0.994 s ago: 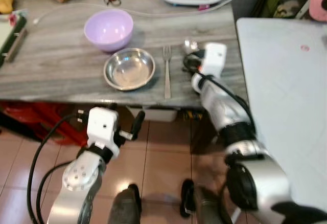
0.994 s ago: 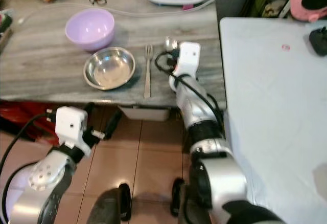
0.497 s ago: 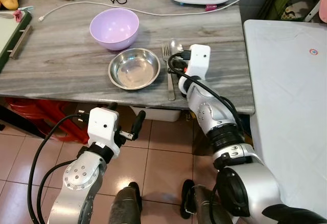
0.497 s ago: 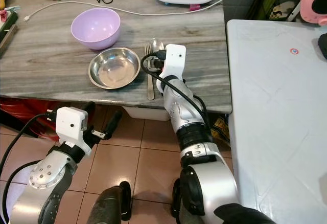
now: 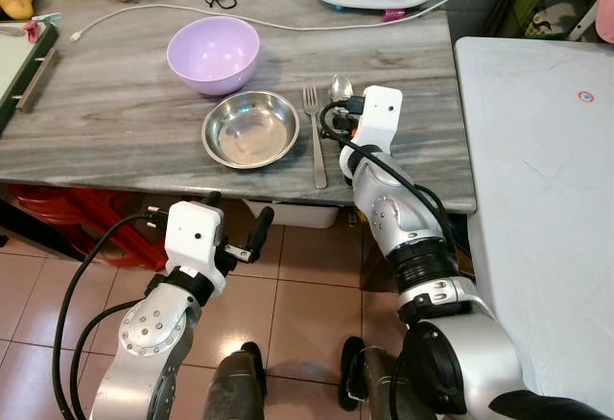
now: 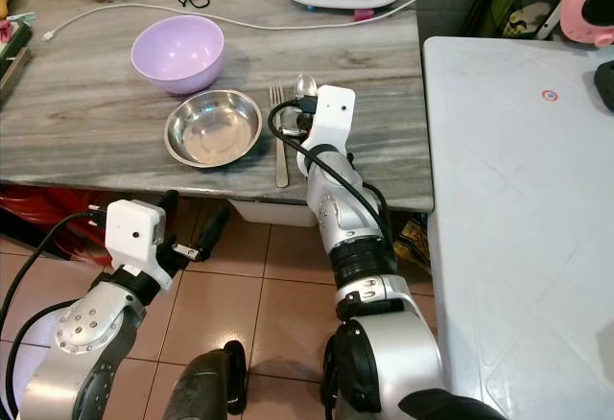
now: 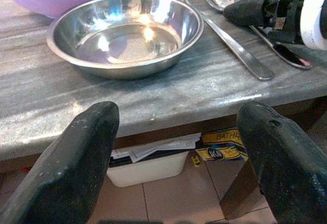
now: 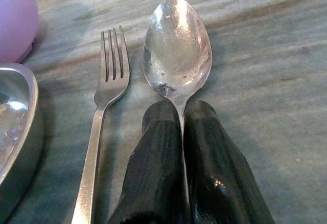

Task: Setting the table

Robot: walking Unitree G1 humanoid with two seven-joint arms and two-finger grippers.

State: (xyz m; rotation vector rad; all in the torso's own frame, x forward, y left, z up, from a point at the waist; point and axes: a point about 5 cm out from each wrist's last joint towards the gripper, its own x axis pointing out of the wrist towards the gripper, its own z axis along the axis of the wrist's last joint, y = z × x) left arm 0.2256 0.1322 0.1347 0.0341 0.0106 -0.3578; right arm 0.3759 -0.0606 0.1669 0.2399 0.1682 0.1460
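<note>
- Two black fingers of our right gripper (image 8: 180, 132) are pressed together on the handle of a spoon (image 8: 177, 50), pinching it at centre frame in the eye views, on the grey marble-look counter (image 5: 115, 113).
- Just left of the spoon lies a fork (image 5: 315, 132), then a steel bowl (image 5: 250, 128); a lilac bowl (image 5: 213, 52) sits above it.
- Our left gripper (image 7: 179, 152) hangs spread wide at lower left, below the counter edge.

Fork (image 5: 313, 130) between bowl (image 5: 250, 129) and spoon (image 5: 341, 87)
</note>
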